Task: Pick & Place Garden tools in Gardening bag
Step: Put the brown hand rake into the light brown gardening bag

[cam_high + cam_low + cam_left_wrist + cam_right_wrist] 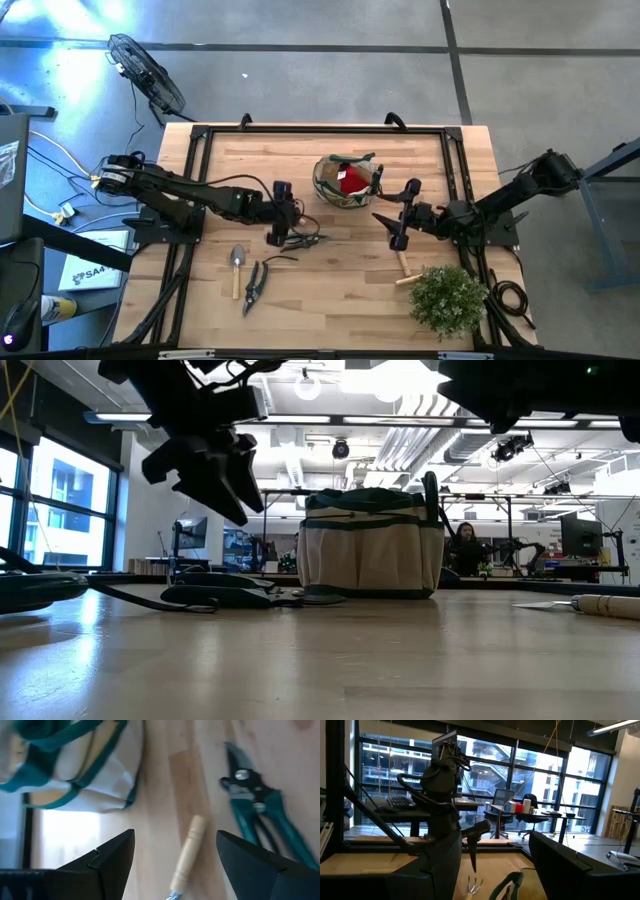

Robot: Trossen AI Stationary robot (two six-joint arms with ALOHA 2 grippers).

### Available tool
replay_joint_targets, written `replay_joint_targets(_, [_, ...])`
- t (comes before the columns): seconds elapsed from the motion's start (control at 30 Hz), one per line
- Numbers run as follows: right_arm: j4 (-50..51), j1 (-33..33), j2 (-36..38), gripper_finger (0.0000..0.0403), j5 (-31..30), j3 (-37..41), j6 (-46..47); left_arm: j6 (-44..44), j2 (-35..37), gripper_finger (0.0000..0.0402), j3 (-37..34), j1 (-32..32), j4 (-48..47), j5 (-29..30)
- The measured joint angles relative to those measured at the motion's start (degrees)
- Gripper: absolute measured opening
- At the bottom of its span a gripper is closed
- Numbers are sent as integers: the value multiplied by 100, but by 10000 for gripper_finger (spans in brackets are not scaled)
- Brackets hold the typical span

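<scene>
The gardening bag stands upright on its base at the table's middle far side, with a red glove inside. My left gripper hangs open above the table, left of the bag. A pale wooden handle and green shears lie on the table beyond its fingers, untouched. My right gripper is open to the right of the bag, raised, with nothing between its fingers. A trowel and dark shears lie flat near the front left. Another wooden handle lies below my right gripper.
A bushy green plant stands at the near right corner, close to the right arm. Bare wood stretches along the near edge between the shears and the plant. A black frame rims the table top.
</scene>
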State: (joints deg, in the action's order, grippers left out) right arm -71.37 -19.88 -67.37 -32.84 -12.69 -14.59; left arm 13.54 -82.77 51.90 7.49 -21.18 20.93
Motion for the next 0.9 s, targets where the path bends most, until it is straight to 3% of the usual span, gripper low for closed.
replay_joint_targets(0.2, [97, 14, 0, 222, 3, 0, 267, 241, -439, 271, 2, -1, -237, -318])
replay_joint_targets(0.47, [219, 11, 0, 219, 30, 0, 450, 466, -1190, 271, 5, -3, -110, 227])
replay_joint_targets(0.9, [223, 15, 0, 195, 42, 0, 444, 764, -1443, 271, 1, -59, 155, 87])
